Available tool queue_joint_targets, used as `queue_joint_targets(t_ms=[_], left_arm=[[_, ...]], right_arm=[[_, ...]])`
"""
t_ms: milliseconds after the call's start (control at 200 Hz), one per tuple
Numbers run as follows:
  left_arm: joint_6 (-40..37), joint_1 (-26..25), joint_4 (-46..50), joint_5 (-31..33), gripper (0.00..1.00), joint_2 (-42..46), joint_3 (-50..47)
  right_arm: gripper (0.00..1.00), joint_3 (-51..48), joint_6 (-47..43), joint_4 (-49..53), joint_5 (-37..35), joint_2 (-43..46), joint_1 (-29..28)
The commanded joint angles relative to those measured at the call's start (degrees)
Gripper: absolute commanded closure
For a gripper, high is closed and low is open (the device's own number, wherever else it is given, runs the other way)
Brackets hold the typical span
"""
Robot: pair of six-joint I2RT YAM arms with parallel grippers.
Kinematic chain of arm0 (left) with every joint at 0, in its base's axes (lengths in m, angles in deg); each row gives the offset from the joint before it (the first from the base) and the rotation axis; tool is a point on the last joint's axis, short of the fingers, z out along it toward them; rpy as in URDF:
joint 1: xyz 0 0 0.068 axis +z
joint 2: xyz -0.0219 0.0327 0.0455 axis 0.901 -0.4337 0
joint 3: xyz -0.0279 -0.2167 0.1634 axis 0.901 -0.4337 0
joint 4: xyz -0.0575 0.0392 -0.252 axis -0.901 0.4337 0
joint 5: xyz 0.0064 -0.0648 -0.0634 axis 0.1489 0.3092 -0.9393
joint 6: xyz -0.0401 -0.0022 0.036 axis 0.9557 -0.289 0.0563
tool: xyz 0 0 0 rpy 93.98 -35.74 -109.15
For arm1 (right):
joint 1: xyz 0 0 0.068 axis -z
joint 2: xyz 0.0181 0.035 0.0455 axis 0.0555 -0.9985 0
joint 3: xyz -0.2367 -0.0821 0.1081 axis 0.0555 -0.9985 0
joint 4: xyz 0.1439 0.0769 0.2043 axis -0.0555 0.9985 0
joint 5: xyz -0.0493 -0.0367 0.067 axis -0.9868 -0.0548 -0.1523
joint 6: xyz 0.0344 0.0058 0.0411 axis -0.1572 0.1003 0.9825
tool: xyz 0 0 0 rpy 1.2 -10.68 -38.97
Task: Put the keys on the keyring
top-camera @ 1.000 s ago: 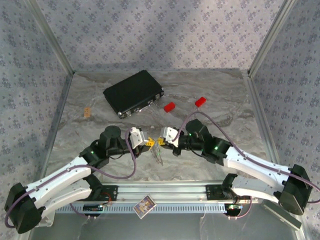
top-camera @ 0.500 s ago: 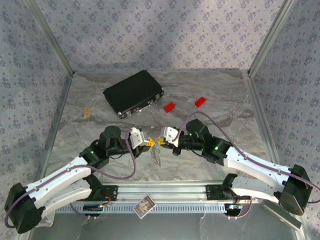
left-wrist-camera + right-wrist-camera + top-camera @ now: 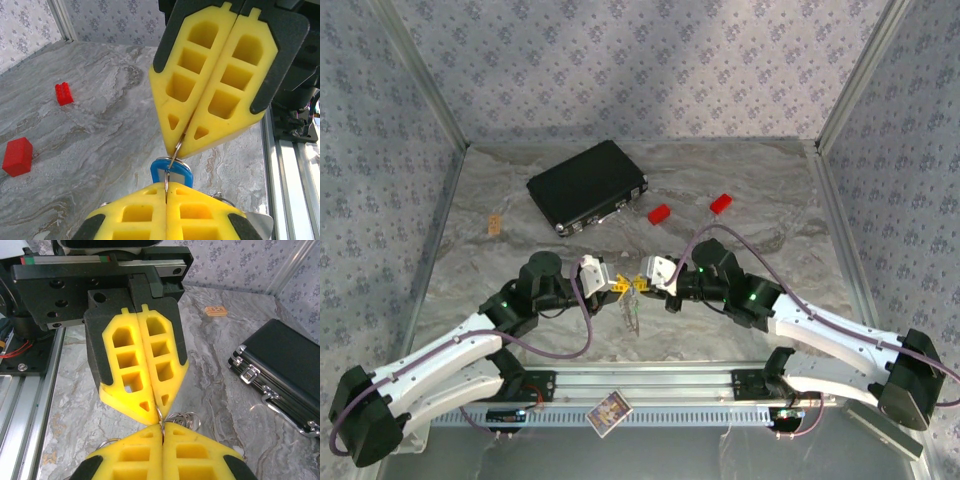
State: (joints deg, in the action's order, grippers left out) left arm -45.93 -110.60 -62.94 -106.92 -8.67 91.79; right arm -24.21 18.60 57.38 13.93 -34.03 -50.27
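Observation:
My left gripper and right gripper meet tip to tip above the middle of the table. In the left wrist view my left gripper is shut on a thin silvery ring of the keyring. The right gripper pinches the same wire from above. A key with a blue head hangs on the ring between the two tips. In the right wrist view my right gripper is shut and the left gripper touches it, with several silvery rings bunched beside them. A pale bundle dangles below.
A black case lies at the back left, near two red blocks. A small tan piece sits by the left wall. An aluminium rail runs along the near edge, with a card on it.
The two grippers have edged slightly closer together, and the dangling bundle has swung a little to the left. Both stay shut.

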Motion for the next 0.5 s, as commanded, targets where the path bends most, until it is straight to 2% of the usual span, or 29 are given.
queue_joint_targets(t_ms=[0,495], left_arm=[[-0.75,-0.30,-2.89,-1.71,1.00,0.67,0.60],[-0.67,-0.32,-2.87,-1.93,1.00,0.66,0.54]], right_arm=[[1.00,0.91,-0.88,0.85,1.43,-0.30,-0.36],[1.00,0.69,-1.53,-0.17,-0.91,-0.19,-0.83]])
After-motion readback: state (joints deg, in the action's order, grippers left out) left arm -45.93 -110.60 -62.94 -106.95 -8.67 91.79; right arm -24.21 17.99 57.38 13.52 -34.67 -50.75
